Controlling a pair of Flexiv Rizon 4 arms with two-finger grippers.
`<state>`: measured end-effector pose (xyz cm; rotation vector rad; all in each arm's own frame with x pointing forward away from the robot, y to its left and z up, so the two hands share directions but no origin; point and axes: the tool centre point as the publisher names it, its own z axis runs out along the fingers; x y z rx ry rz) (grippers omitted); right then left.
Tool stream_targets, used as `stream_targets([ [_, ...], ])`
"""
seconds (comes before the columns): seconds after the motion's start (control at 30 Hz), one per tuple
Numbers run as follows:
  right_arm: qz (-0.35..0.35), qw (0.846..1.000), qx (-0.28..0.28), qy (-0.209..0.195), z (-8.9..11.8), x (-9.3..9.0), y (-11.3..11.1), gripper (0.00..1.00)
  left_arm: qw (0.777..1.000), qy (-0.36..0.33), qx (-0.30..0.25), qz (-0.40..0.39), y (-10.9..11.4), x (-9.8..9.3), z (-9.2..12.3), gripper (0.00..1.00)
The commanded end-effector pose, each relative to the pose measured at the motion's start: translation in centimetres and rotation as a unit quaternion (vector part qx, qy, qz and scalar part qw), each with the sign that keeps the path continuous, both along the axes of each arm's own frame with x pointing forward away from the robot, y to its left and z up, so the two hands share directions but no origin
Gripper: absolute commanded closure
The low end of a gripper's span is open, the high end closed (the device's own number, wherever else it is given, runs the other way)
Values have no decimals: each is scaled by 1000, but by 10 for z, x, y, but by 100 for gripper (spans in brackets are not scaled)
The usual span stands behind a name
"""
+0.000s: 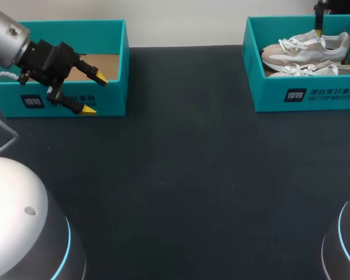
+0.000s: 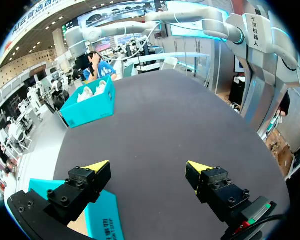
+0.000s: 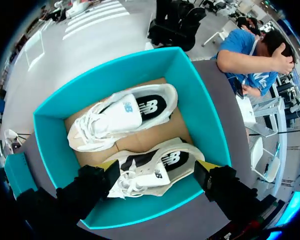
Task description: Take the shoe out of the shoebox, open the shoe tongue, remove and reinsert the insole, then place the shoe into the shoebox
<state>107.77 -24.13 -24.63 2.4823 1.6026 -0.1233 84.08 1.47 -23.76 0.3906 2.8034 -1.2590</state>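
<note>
Two white and beige shoes lie side by side in the teal shoebox [image 3: 54, 152], the far shoe [image 3: 121, 117] and the near shoe [image 3: 152, 172]. My right gripper [image 3: 155, 167] hangs open just above the near shoe, one finger on each side, holding nothing. In the head view this shoebox [image 1: 306, 96] stands at the back right with both shoes [image 1: 306, 48] inside; both yellow-tipped fingers [image 1: 319, 26] of the right gripper show over it. My left gripper [image 1: 95, 93] is open and empty above the front wall of a second teal box [image 1: 114, 64] at the back left.
The second teal box [image 2: 104, 220] holds nothing but its cardboard floor and lies under my left gripper [image 2: 146, 167]. Dark tabletop [image 1: 181, 175] stretches between the two boxes and toward the front edge.
</note>
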Motion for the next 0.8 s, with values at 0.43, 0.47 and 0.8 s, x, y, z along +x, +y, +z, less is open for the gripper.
stream_targets([
  [0.43, 10, 997, -28, -66, 8, -34, 11, 0, 998, 23, 16, 61, -1, 3, 4, 0],
  [0.47, 10, 997, -28, -66, 8, -34, 11, 0, 991, 52, 36, 117, 1, 7, 8, 0],
  [0.8, 64, 997, 28, 13, 5, -69, 8, 0, 852, 176, 111, 480, 32, 31, 14, 0],
])
